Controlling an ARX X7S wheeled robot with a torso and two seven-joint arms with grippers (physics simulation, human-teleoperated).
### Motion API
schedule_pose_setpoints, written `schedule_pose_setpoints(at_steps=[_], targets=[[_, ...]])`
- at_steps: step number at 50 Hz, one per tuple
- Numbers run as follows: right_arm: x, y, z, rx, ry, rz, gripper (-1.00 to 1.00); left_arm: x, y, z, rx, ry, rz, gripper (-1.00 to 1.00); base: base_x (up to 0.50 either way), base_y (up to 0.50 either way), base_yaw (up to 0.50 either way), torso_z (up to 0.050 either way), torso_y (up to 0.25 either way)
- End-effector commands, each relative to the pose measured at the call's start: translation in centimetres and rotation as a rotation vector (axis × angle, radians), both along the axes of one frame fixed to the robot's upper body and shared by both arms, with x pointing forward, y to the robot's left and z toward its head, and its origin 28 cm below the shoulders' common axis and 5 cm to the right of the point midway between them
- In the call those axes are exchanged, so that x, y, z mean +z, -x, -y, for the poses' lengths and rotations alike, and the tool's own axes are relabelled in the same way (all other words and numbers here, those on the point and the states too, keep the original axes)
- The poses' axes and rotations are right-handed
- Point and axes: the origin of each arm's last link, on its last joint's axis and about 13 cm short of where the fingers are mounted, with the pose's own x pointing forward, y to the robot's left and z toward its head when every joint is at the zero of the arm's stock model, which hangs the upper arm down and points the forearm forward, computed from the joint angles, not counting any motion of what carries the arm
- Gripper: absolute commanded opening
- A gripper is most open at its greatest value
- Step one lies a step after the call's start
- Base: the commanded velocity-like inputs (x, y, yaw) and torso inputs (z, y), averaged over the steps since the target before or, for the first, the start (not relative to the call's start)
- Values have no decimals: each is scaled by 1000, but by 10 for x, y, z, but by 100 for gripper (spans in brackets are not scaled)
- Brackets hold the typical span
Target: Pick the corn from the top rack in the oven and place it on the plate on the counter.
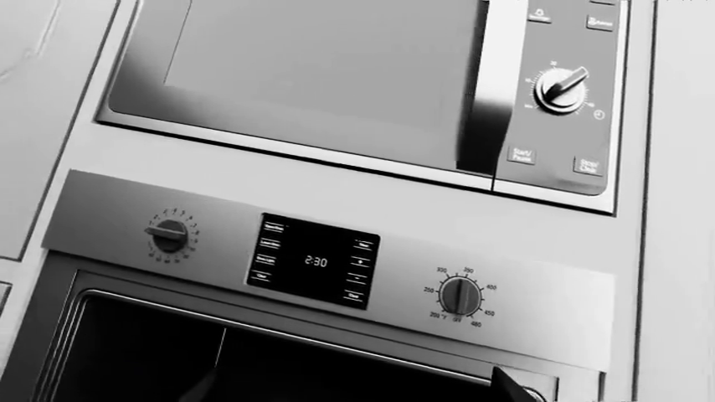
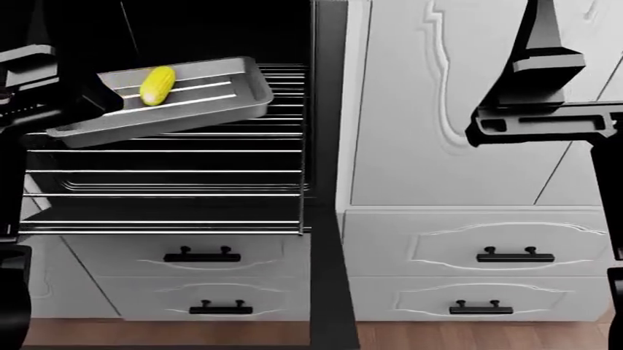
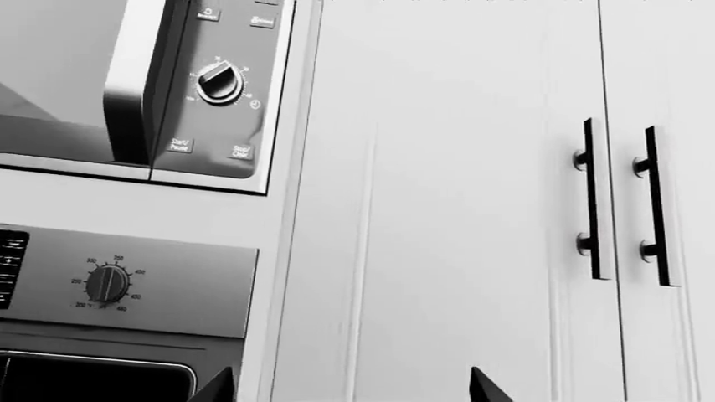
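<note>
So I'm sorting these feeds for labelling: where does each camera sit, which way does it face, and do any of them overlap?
Head view: on the robot's head, looking forward and down into the open oven, at the corn in a grey tray on the rack; both dark arms show at the edges.
Left wrist view: near the left gripper, aimed up at the oven control panel and microwave; one dark fingertip shows.
Right wrist view: near the right gripper, facing tall white cabinet doors; two fingertips show.
Shared: both wrist views show the microwave dial and the oven temperature knob.
</note>
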Motion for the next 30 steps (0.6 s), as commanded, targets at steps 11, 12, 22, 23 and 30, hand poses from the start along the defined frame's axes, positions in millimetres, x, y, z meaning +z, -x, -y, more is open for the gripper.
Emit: schedule_pose_setpoints(at_steps=[11,12,22,23,30], targets=[[-2,2,0,3,-1,-6,100,-2,2,0,-1,5,-8,100,0,500,0,0,0],[-2,2,0,3,-1,-6,100,-2,2,0,-3,7,-9,100,0,500,0,0,0],[-3,1,-1,7,-4,-7,100,-4,1,1,-6,6,-13,100,0,500,0,0,0],[-3,1,-1,8,-5,-8,100,-4,1,1,-6,7,-14,100,0,500,0,0,0],[-4,1,-1,14,-7,-10,100,-4,2,2,-8,7,-13,100,0,500,0,0,0]])
